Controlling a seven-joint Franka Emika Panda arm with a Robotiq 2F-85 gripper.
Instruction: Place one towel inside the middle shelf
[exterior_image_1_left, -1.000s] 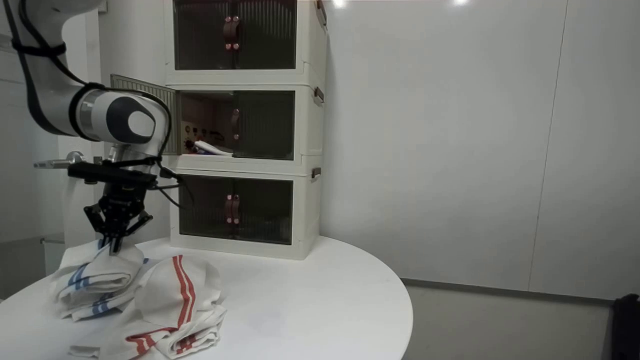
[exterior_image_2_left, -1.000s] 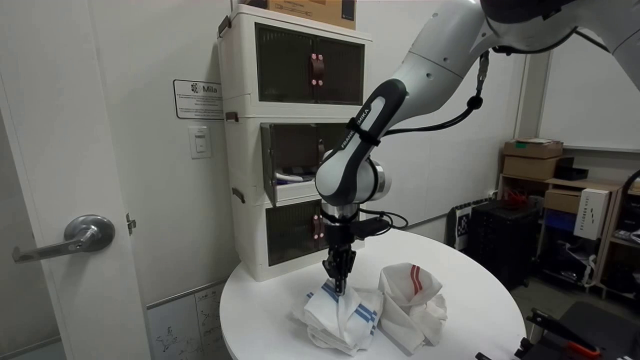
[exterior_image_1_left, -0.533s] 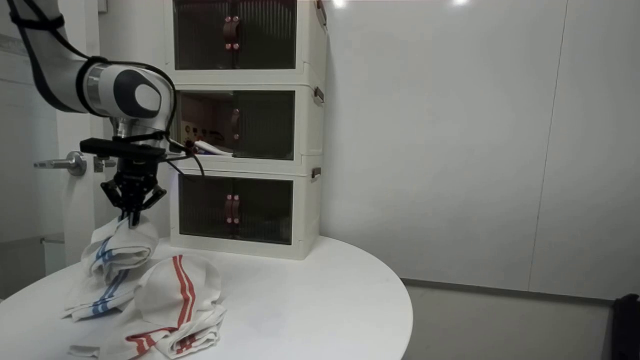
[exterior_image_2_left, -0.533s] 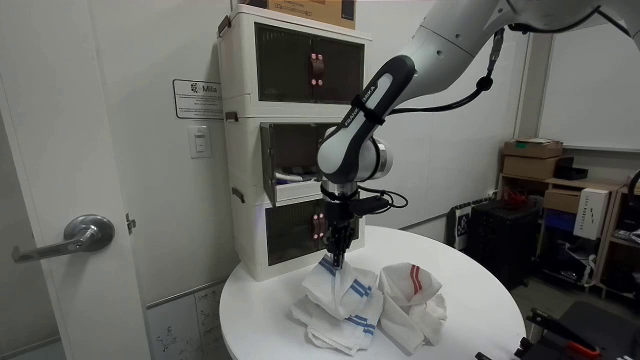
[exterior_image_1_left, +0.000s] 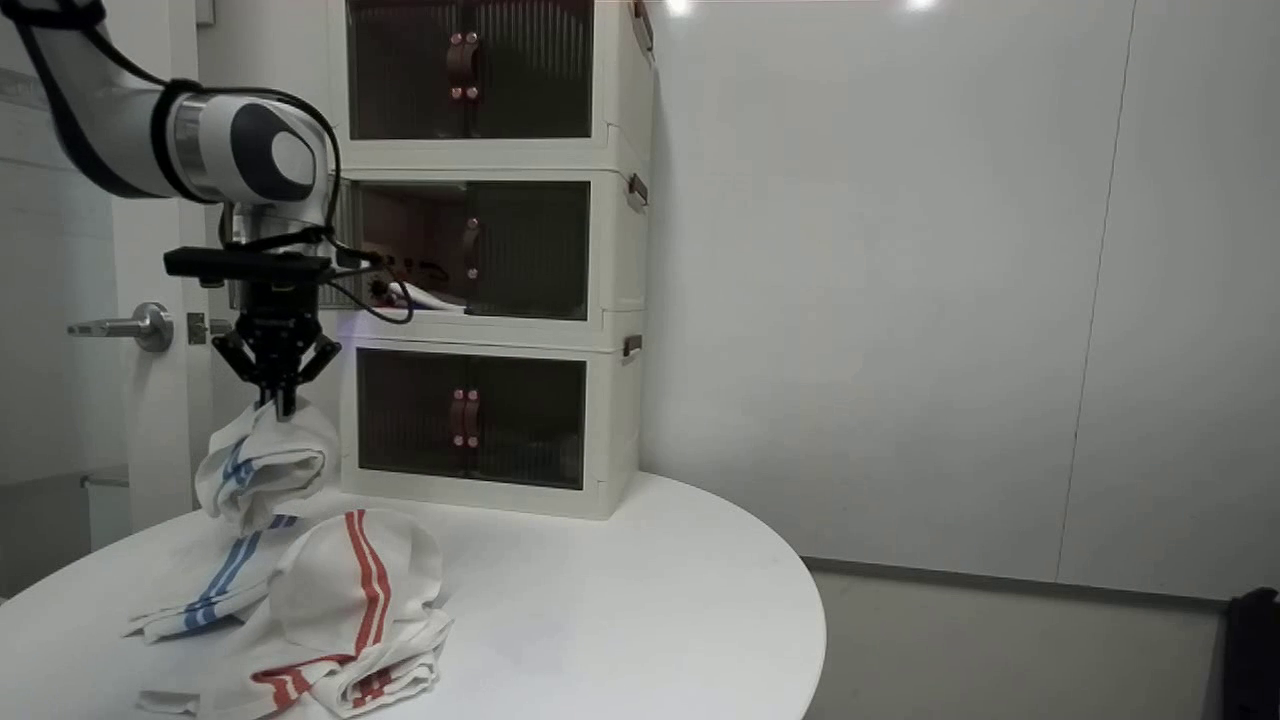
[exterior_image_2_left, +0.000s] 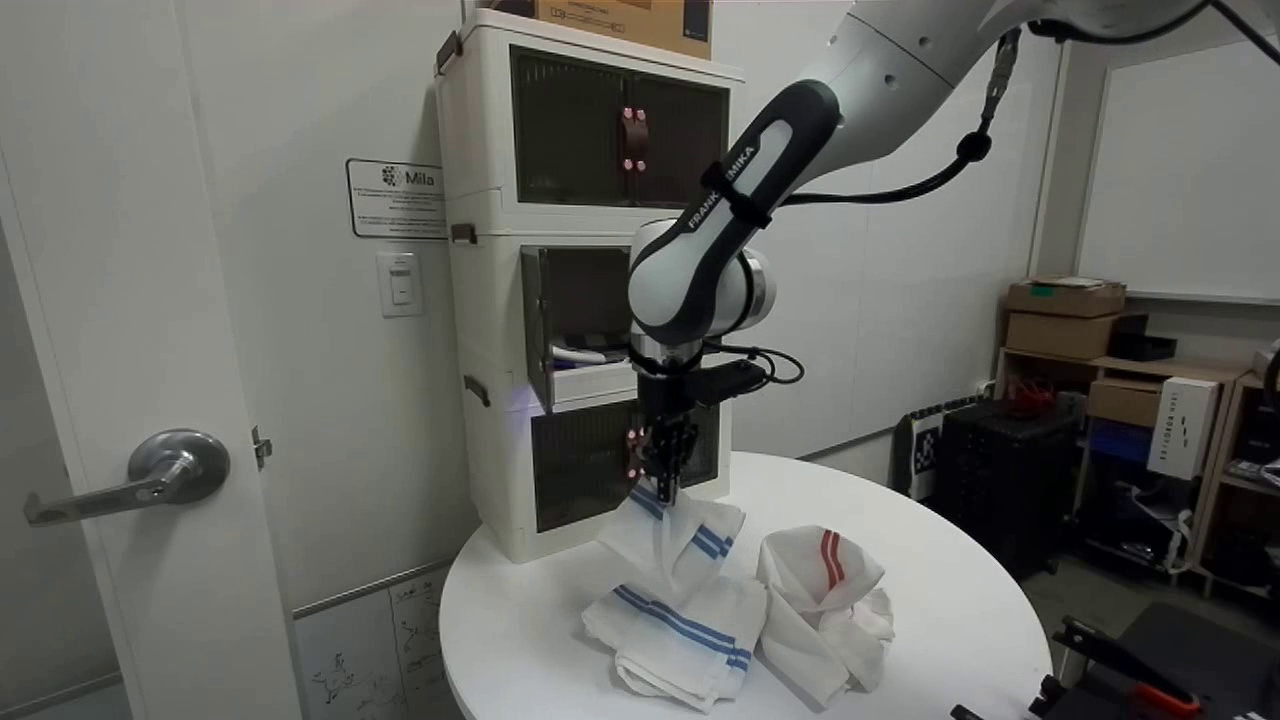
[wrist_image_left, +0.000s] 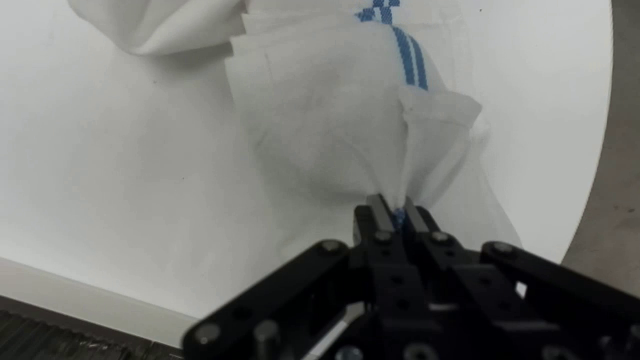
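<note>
Pincer (wrist_image_left: 396, 207) pinches top of blue-striped towel (exterior_image_1_left: 275, 460), which hangs over worktop (exterior_image_1_left: 640, 610) near second blue-striped towel (exterior_image_2_left: 690, 645). Held towel looks light, soft, floppy: bunched top seems good hold, loose ends may drag. Middle shelf (exterior_image_2_left: 592, 384) has narrow gap between open door (exterior_image_2_left: 537, 330) and closed door (exterior_image_1_left: 530, 250); edges could catch it.

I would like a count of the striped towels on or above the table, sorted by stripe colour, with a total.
Blue stripes: 2 (held towel in the tool, lower towel on the table)
Red stripes: 1 (crumpled towel)
Total: 3; folds could hide more
</note>
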